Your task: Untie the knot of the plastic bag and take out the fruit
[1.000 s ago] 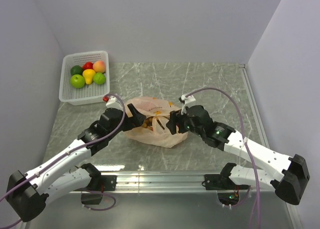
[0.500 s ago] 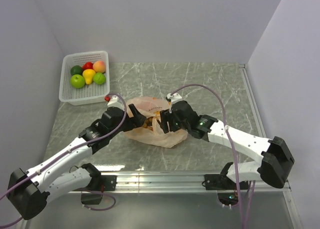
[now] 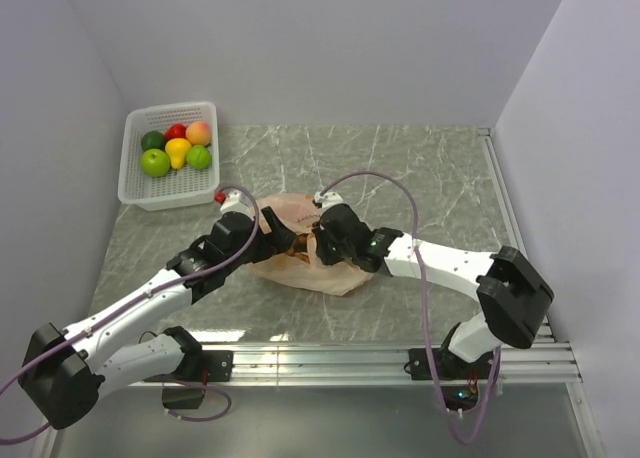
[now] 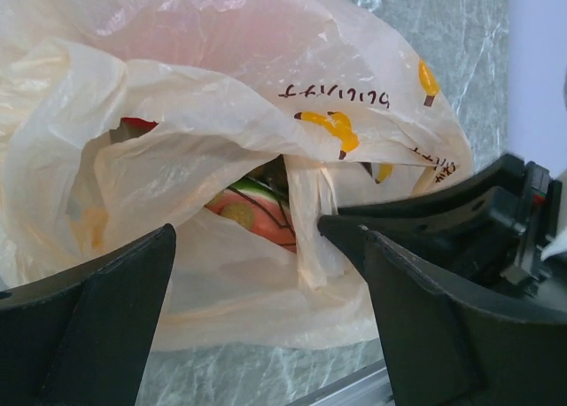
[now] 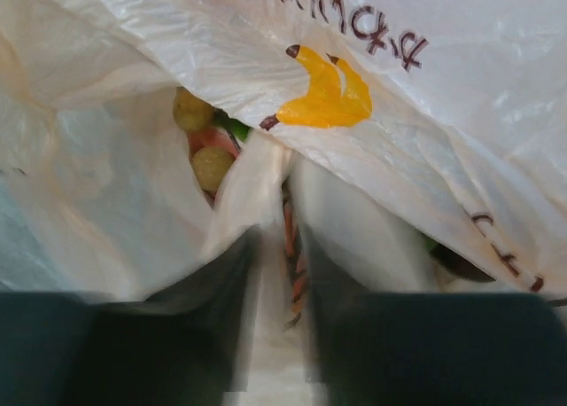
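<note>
The plastic bag [image 3: 325, 276] lies crumpled mid-table between both arms, its mouth gaping [image 4: 221, 113]. No knot shows. Inside, fruit is visible: a watermelon wedge [image 4: 257, 218] and tan balls [image 5: 211, 167]. My right gripper [image 3: 318, 246] is at the bag's mouth, shut on a thin strip of the bag's plastic [image 5: 279, 246]. That strip hangs in the left wrist view [image 4: 307, 246]. My left gripper [image 3: 282, 236] is open at the bag's left side, its jaws wide on either side of the bag's lower lip [image 4: 266, 238], with the right gripper's black finger [image 4: 443, 213] just beside it.
A white basket [image 3: 135, 183] stands at the back left with green apples, a yellow pear, a red fruit and a peach-coloured one. The metal rail [image 3: 320, 360] runs along the near edge. Walls close in on the left, back and right.
The right gripper has moved left into the bag's mouth and closed on the plastic strip. The left gripper has barely moved, still open.
</note>
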Controlling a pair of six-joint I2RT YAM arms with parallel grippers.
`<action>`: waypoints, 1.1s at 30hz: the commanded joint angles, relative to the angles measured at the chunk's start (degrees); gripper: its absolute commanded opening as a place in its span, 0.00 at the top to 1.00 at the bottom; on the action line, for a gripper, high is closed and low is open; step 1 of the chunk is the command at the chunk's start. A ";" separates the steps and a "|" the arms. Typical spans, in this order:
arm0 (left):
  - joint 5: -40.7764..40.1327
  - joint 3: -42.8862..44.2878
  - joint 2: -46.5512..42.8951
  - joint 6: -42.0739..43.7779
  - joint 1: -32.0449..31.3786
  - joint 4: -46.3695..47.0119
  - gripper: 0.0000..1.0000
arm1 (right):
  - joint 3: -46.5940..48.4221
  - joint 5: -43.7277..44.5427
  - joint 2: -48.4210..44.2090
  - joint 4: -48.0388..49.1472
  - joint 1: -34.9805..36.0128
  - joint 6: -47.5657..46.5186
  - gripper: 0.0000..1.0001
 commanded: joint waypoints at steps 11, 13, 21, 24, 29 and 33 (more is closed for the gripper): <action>-3.42 6.05 9.95 -7.75 -9.02 3.97 0.12 | -28.61 10.82 -29.01 19.72 6.75 6.69 1.00; -5.27 6.40 11.80 -8.98 -9.64 4.32 0.14 | -31.09 12.49 -31.12 22.61 7.81 7.30 1.00; -8.09 10.97 21.36 -12.94 -10.17 5.55 0.20 | -37.25 15.22 -32.19 30.27 10.46 10.91 1.00; -6.94 12.82 26.28 -13.73 -10.70 5.81 0.22 | -36.99 16.10 -30.95 30.62 11.25 11.26 1.00; -7.46 13.96 31.31 -14.00 -11.14 6.34 0.28 | -36.99 16.81 -31.04 31.16 11.60 12.05 1.00; -7.82 15.46 35.17 -12.95 -11.49 5.81 0.35 | -36.81 17.68 -31.30 30.19 11.86 12.40 1.00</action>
